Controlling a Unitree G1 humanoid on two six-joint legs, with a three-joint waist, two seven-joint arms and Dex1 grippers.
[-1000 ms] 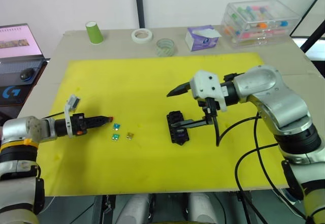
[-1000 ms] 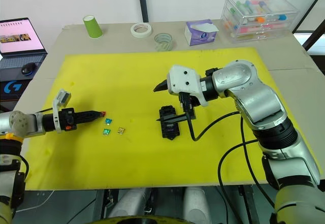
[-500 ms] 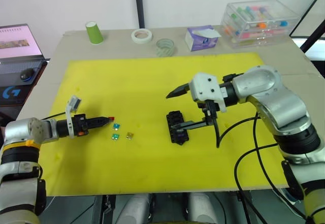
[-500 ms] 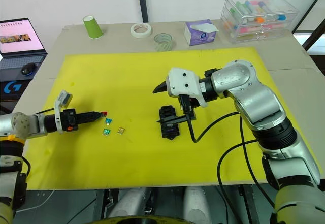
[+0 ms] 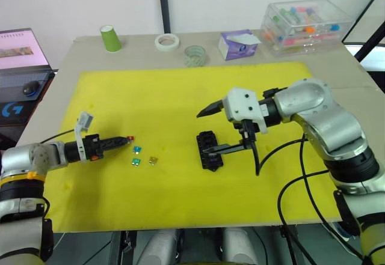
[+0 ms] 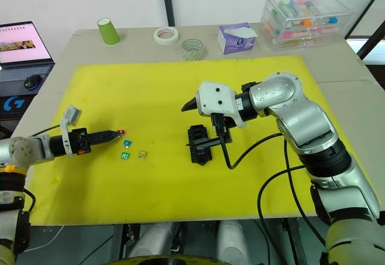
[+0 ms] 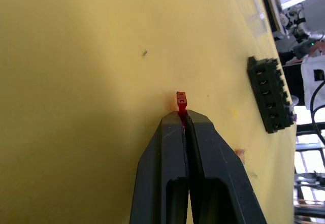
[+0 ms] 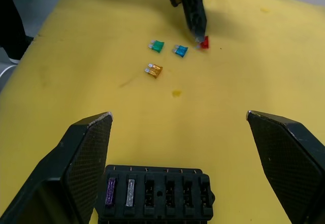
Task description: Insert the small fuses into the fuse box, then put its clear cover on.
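The black fuse box [image 5: 210, 149] lies mid-mat, with a purple fuse [image 8: 110, 192] and a grey fuse [image 8: 130, 192] in two end slots. My right gripper [image 5: 201, 133] hangs open just above it, one finger on either side. At the left, my left gripper [image 5: 128, 139] is shut on a red fuse [image 7: 181, 101], low over the yellow mat. Beside its tip lie a teal fuse [image 5: 138, 149], a green fuse [image 5: 136, 161] and an amber fuse [image 5: 154, 160]. A faint clear cover [image 7: 252, 5] lies on the mat beyond the box.
The yellow mat [image 5: 168, 97] covers most of the table. Along the far edge stand a green cup [image 5: 110, 38], two tape rolls [image 5: 167, 41], a tissue box [image 5: 239, 44] and a clear drawer box [image 5: 307, 24]. A laptop [image 5: 21, 51] sits at far left.
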